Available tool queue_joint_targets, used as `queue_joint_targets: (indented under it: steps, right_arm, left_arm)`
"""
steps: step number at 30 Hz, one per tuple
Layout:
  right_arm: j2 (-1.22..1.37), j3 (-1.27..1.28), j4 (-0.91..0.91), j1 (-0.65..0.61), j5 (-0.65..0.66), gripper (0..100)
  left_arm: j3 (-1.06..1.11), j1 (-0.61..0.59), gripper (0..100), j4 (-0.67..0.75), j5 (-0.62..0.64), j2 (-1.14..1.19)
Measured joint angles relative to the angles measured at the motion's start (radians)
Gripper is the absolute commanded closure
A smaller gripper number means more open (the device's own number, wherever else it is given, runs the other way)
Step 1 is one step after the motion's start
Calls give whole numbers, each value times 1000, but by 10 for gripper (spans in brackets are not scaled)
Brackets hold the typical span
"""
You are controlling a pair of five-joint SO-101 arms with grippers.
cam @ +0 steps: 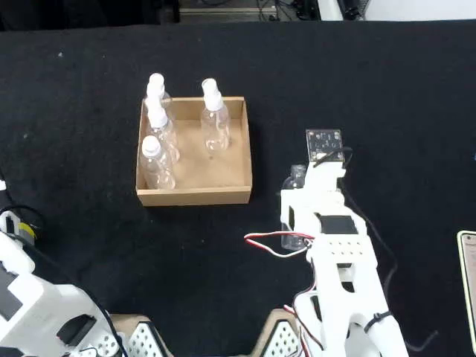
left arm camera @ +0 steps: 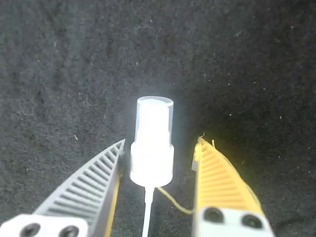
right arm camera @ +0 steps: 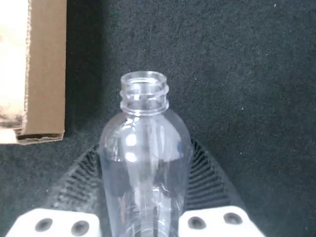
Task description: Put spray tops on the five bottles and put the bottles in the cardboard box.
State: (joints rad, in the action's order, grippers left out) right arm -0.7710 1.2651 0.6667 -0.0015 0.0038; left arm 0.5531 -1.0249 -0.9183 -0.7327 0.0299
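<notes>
White spray top (left arm camera: 152,148): between the open left jaws, on the black desk (left arm camera: 59,59).
Cardboard box (cam: 195,195): left of centre, four capped bottles (cam: 215,119) standing inside.
Uncapped bottle (right arm camera: 145,143): clamped in the right jaws, near the box's right side.

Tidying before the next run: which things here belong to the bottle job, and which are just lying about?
Job:
box
four capped bottles standing in it
open bottle, in the right pincer
top, on the desk between the left pincer's open fingers

Lying about:
flat object at the high view's right edge
</notes>
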Motion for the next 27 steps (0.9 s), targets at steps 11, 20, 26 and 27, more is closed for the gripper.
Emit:
queue_joint_targets:
  steps: [11,20,26,27]
  right_arm:
    - [0,0,0,0,0,988]
    - [-34,2,34,0,6,988]
    - [-267,2,117,0,11,988]
    - [-313,2,120,0,11,988]
  left_arm:
    - [-37,37,964,-133,0,8]
    - [-206,95,964,-371,101,-57]
    - [-227,155,966,-422,318,-328]
    - [-233,170,967,-423,361,-379]
